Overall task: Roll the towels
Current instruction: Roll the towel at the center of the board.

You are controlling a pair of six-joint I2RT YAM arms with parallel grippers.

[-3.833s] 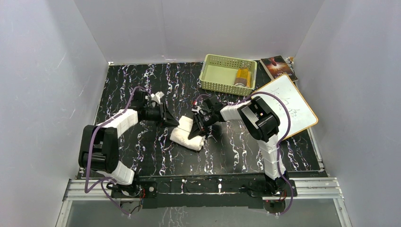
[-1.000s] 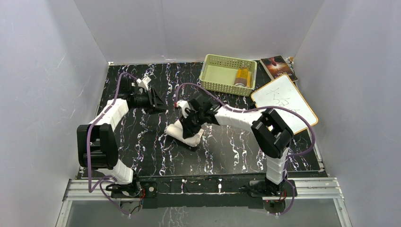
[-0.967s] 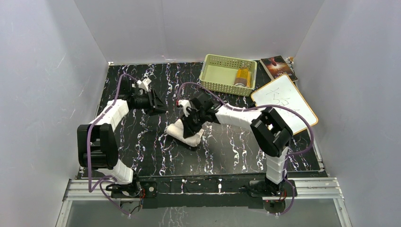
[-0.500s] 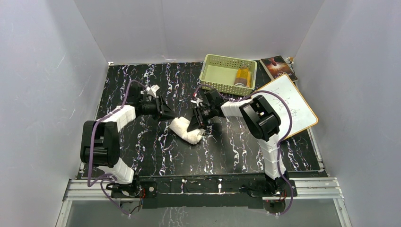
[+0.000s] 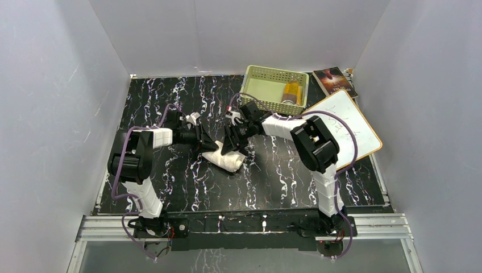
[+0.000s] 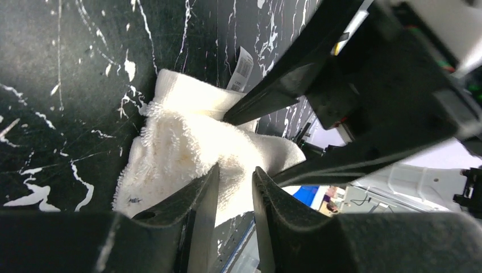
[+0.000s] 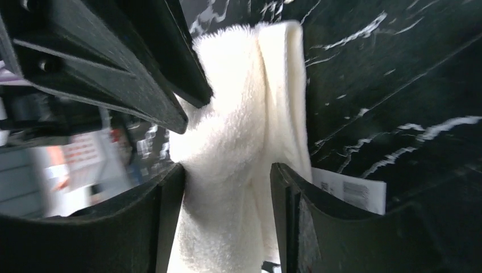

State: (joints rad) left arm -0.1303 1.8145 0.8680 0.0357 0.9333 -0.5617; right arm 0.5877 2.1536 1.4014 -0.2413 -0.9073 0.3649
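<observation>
- The cream towel lies bunched in a loose, thick roll mid-worktop, with its label sticking out.
- The right tool is released, its fingers spread astride the roll.
- The left tool is nearly closed at the towel's edge; I cannot tell whether it grips.
- The yellow-brown bottle sits in the basket behind, with a white board to the right.

The towel is cream-white, the table black with white veining — the basket pale green.
</observation>
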